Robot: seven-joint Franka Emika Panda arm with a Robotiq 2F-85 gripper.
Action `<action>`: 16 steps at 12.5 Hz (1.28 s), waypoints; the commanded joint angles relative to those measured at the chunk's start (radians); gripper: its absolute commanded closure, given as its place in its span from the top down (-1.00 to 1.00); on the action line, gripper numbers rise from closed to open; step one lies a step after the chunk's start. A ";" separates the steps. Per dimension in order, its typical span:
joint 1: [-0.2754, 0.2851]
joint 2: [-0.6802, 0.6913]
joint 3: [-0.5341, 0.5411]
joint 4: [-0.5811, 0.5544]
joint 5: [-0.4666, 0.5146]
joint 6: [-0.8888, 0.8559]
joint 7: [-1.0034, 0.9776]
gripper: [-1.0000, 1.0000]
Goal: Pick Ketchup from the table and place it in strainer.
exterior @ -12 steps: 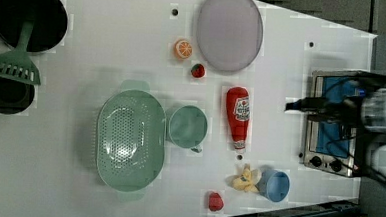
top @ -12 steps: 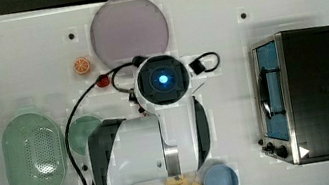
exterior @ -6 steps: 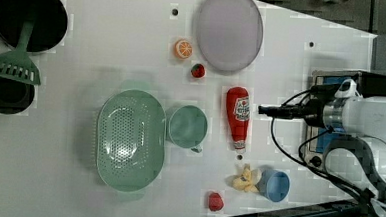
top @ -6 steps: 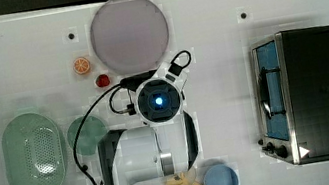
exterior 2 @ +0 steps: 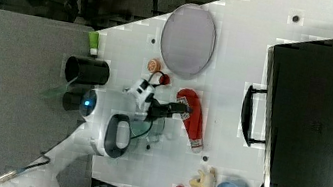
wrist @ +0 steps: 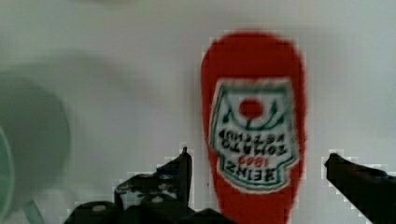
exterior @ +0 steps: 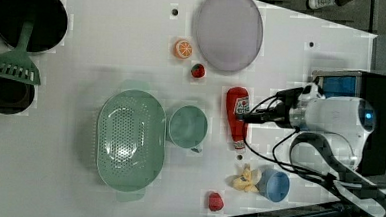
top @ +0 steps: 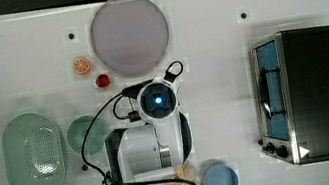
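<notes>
From the wrist view I have the gripper (wrist: 257, 161) wide open, one finger on each side of the ketchup (wrist: 254, 126) and neither touching it. The bottle lies flat on the white desk (exterior: 84, 42), label up. My judgement: I am in the approach to the grasp, so I want to lower straight down with the fingers squared across the bottle's width, centred on the labelled body and not on the narrower neck, then close gently. The bottle looks like soft, matte fabric with rounded shoulders, so a skewed pinch could let it roll or twist sideways.

In the left view the ketchup (exterior: 236, 116) sits just beside the round green cup (exterior: 187, 126), near but apart; I should keep the finger on that side clear of the cup's rim. Beyond the cup, touching or almost touching it, is the strainer (exterior: 129, 140), a pale-green oval basket with a perforated floor and a raised rim, which the bottle must clear on the carry.

Farther off lie a small strawberry (exterior: 198, 70), an orange slice (exterior: 183, 48) and a flat, matte lilac plate (exterior: 228, 29).
</notes>
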 commanded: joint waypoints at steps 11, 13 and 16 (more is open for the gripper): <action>-0.007 -0.048 -0.014 -0.005 0.001 0.089 -0.043 0.09; -0.007 -0.149 -0.014 -0.002 0.001 0.005 -0.042 0.09; -0.004 -0.296 -0.001 0.027 0.003 -0.213 -0.039 0.09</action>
